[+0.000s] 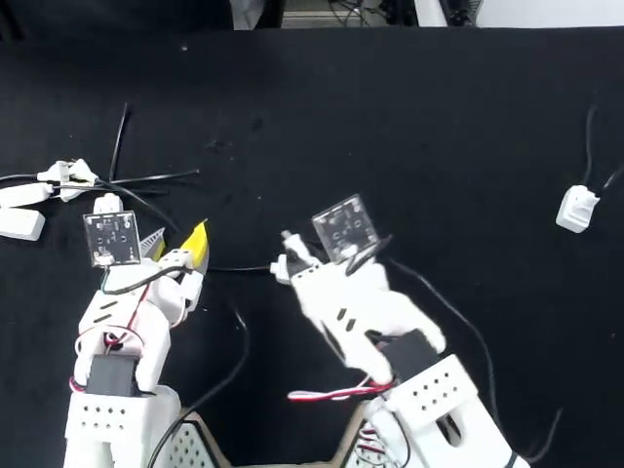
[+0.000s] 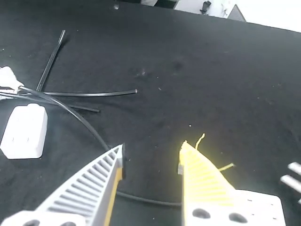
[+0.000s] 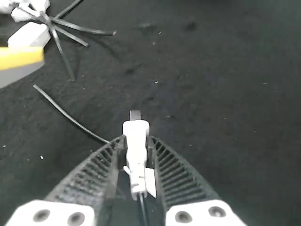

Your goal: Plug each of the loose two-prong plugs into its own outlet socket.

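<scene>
Two-prong plug, white and with a thin black cable on it, is clamped in the right gripper. The dark fingers press on its body from both sides, and its metal prongs point forward, away from the gripper. It is held near the middle of the black tabletop.

The left gripper is released. Its grey and yellow fingers stand apart with nothing between them, and another black cable runs across the tabletop just below them.

A white outlet socket lies flat near the left edge, beside a bundle of black wires. It is well apart from the held plug. Another white piece with a cable lies near the right edge. I cannot tell if it is a socket or a plug.

I judge the step in hand to be carrying the grasped plug to a socket, so the insertion is not yet done. The next move probably calls for bringing the prongs in line with the socket slots. The free left gripper may need to hold the socket steady, because it looks light and could slide when pushed.
</scene>
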Controlling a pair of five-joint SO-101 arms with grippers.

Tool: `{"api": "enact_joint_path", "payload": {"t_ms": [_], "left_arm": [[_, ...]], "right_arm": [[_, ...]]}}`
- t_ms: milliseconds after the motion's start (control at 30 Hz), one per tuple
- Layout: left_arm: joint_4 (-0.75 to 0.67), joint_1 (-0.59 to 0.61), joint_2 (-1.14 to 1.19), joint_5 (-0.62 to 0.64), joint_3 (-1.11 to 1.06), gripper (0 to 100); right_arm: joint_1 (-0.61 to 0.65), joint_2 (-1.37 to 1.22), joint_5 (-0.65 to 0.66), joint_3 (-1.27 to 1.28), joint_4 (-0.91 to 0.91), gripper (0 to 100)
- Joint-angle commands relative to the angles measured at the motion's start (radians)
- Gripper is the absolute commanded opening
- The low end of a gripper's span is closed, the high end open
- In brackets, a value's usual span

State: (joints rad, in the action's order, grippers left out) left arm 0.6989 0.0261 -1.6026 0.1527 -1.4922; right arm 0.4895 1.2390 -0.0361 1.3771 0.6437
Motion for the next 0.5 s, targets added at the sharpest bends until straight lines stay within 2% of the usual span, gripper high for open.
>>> {"api": "enact_joint_path", "payload": {"t_ms": [0, 200, 367, 467], "left_arm": [[0.028, 0.015, 0.0, -0.009, 0.067, 19], [0.057, 0.015, 0.089, -0.011, 0.127, 19], [0.012, 0.015, 0.37, -0.012, 0.225, 19], [-0.044, 0.015, 0.569, -0.012, 0.277, 19]], "right_arm": [[-0.063, 0.022, 0.012, -0.127, 0.083, 1.1], [-0.077, -0.018, 0.035, -0.191, 0.14, 1.1], [-0.072, -0.228, 0.034, -0.272, 0.147, 1.1], [-0.071, -0.366, 0.037, -0.351, 0.212, 1.1]]}}
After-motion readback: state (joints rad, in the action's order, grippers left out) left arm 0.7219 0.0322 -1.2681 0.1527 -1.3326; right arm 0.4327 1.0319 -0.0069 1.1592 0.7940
